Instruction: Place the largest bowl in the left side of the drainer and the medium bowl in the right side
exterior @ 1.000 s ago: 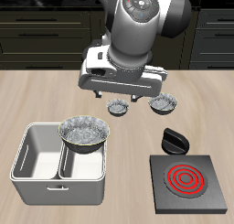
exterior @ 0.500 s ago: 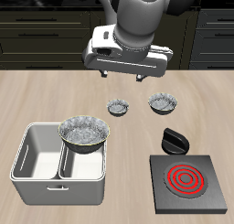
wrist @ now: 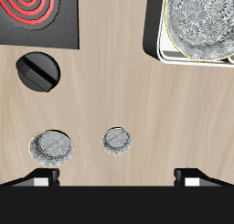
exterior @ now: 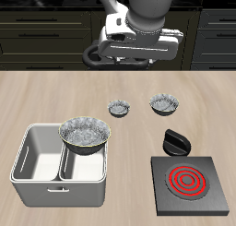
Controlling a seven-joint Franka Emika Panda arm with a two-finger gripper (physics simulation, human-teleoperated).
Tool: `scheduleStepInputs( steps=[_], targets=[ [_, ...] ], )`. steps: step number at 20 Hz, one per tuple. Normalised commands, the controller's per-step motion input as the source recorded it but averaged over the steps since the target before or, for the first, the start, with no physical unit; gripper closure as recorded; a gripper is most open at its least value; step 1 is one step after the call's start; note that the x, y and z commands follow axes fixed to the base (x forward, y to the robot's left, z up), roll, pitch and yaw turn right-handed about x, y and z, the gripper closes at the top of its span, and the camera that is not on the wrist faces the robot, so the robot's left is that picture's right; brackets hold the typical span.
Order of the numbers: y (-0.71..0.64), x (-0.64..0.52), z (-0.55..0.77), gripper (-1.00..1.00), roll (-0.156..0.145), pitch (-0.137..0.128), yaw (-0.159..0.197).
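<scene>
The largest bowl already sits in one side of the drainer. Behind the drainer, the medium bowl waits on the table beside the smallest bowl. The gripper hangs high above them, fingers apart and empty.

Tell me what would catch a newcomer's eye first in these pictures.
Probably the largest bowl, sitting in one compartment of the drainer near the table's front edge, its crinkly inside glinting. Next, the hotplate with its glowing red rings, a black knob just behind it. Farther back stand two smaller bowls, with the pincer raised high above them.
</scene>
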Motion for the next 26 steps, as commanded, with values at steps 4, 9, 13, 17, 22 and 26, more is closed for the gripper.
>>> scheduleStepInputs(
  steps=[4,9,13,17,22,26],
  targets=[
    [0.13,-0.44,0.05,-1.00,-0.024,-0.107,0.057],
    [0.06,-0.20,-0.09,-1.00,0.010,-0.047,0.021],
    [0.06,-0.25,-0.10,-1.00,0.006,-0.042,-0.006],
    [0.03,-0.23,-0.13,-1.00,-0.020,-0.094,0.026],
    [-0.07,-0.18,-0.04,-1.00,-0.022,-0.077,-0.023],
    [0.05,-0.34,-0.07,-1.00,-0.010,-0.076,-0.045]
  ],
)
